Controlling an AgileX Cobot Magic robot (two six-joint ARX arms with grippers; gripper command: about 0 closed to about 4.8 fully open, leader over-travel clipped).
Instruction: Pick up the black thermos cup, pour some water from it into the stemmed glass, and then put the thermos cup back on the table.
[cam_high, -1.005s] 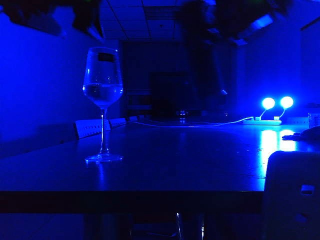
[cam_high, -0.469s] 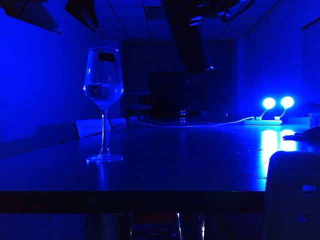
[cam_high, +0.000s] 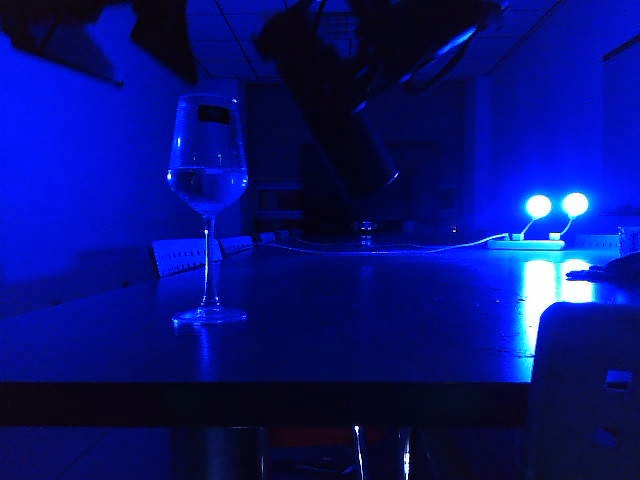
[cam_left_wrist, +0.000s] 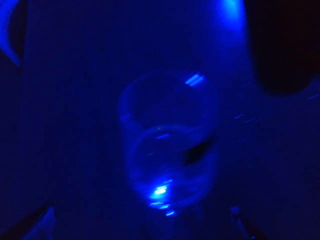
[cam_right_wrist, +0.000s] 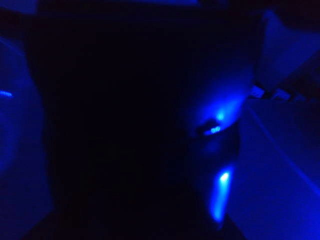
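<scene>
Under deep blue light, the stemmed glass (cam_high: 207, 190) stands upright on the table (cam_high: 330, 330), its bowl roughly a third full of clear liquid. A small dark rectangular label sits near the rim; no writing on it can be read.

The left gripper (cam_high: 110, 45) hangs at about rim height by the glass and a little to its outer side, its fingers spread wide and empty. From its wrist camera, the glass (cam_left_wrist: 170, 145) appears just ahead, rim open and liquid glinting inside.

The right gripper (cam_high: 400, 40) hovers up near the ceiling line, to the right of the glass, clamped on the black thermos cup (cam_high: 335, 110). The cup hangs tilted beneath it, its lower end angled down and right, well clear of the table and apart from the glass. In the right wrist view the cup (cam_right_wrist: 110, 125) fills the frame as a dark mass; its contents cannot be seen.

A second ago the cup hung nearly upright, farther right; it has since swung leftward toward the glass and tipped over. The glass has not moved.

Two glowing lamps (cam_high: 556, 206) shine at the table's far end.
</scene>
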